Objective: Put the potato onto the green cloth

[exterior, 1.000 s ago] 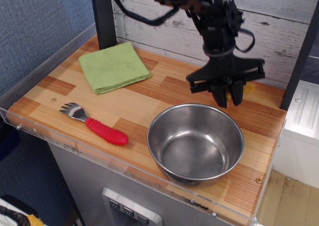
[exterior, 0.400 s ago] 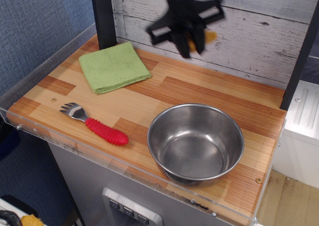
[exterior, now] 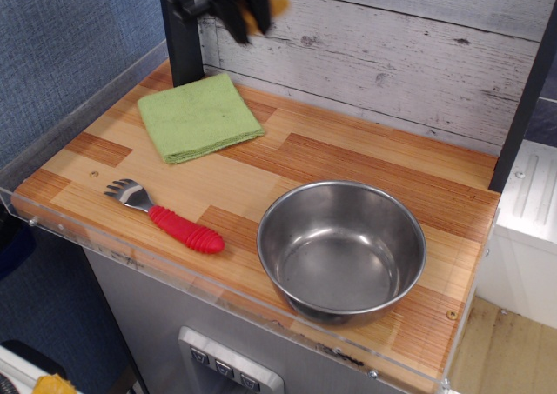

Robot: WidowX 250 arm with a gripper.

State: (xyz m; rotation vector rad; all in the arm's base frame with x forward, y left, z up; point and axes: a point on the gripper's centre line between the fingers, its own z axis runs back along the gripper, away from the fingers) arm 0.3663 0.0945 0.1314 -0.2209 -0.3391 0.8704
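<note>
Fingers (exterior: 237, 16) closed on the potato (exterior: 265, 7), high at the frame's top edge, blurred.
The green cloth (exterior: 199, 116) lies flat on the desk (exterior: 348, 159), straight below the fingers and slightly nearer the camera; the potato's long axis cannot be told.

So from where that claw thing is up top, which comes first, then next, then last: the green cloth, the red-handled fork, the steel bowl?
Measured from the gripper, blurred at the top left and carrying the potato:
1. Green cloth, just below it at the back left of the table.
2. Red-handled fork, at the front left.
3. Steel bowl, at the front right, farthest.
</note>
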